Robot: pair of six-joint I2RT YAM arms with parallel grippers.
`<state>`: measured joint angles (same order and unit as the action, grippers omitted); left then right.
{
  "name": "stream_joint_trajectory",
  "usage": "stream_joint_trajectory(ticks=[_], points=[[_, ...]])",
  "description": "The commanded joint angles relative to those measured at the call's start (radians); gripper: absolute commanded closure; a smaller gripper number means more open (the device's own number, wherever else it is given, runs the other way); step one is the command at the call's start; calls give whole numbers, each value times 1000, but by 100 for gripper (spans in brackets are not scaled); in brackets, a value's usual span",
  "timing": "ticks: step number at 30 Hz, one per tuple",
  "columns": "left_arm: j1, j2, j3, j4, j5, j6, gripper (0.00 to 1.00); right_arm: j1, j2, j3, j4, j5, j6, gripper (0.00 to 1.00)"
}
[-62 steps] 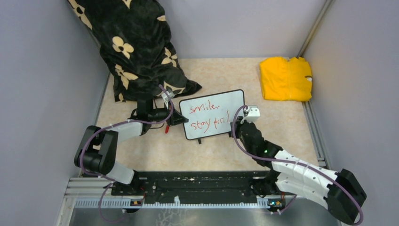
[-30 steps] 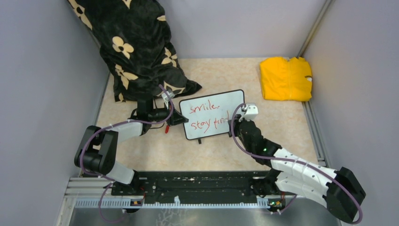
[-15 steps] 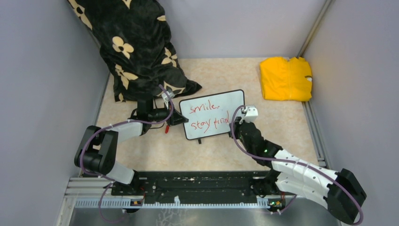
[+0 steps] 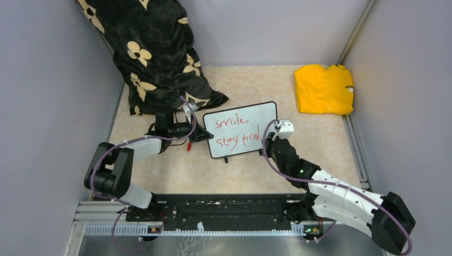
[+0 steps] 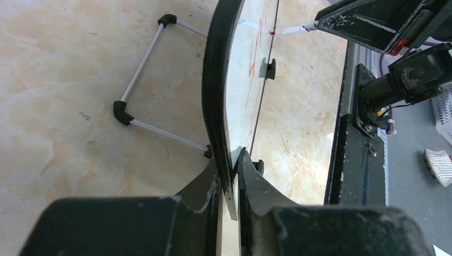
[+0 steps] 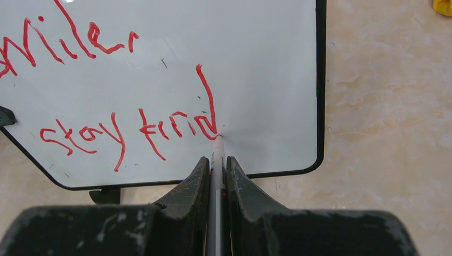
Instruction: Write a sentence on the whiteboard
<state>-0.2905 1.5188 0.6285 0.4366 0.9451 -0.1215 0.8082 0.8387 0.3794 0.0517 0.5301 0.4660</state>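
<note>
**Whiteboard (image 4: 250, 114): mid-desk, marker tip on the 2nd line**

Posn: approx. centre of the beige desk (image 4: 250, 176), between the two arms. It sits slightly skewed, R end a bit farther from the arm bases than L end. Thin black frame, rounded corners, two small black feet on the near edge. How far it is tilted off the desk: can't tell.

Sentence (image 4: 232, 123): red, scrawly, two lines. Top reads roughly "smile,", bottom roughly "stay kind".

L pincer (image 4: 205, 135): clenched on the board's L edge. In the L wrist view the frame is nipped between both fingers (image 5: 205, 186) and the board is seen edge-on. A grey wire stand (image 5: 144, 64) w/ black elbows lies on the desk behind the board in that view.

R pincer (image 4: 266, 140): at the board's near-R part, clenched on a thin marker (image 6: 217, 146). The shaft runs between the fingers. Its red tip touches the white surface at the foot of the tall last stroke of the bottom line. The L wrist view also catches that tip on the board face, at the far end.

Other items:
- Yellow folded cloth (image 4: 323, 89): far R corner, well apart from the board.
- Black fabric w/ cream flowers (image 4: 154, 53): far L, hanging down onto the desk, hem near the L arm's wrist.
- Small red item (image 4: 188, 146): on the desk just beside the L pincer, too small to ID.
</note>
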Motion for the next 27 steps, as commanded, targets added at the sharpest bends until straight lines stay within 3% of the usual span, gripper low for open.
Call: stream_joint_trajectory(ticks=[1, 9, 20, 27], points=[[-22, 57, -19, -107, -155, 109, 100, -12, -14, 32, 50, 47, -3, 100], [-22, 58, -20, -109, -157, 109, 100, -12, -47, 36, 39, 30, -12, 100], [-24, 59, -18, -111, -158, 109, 100, -12, -234, 9, -19, -115, -41, 100], [-23, 60, -17, -111, -158, 109, 100, -6, -241, 52, -16, -164, -80, 100]])
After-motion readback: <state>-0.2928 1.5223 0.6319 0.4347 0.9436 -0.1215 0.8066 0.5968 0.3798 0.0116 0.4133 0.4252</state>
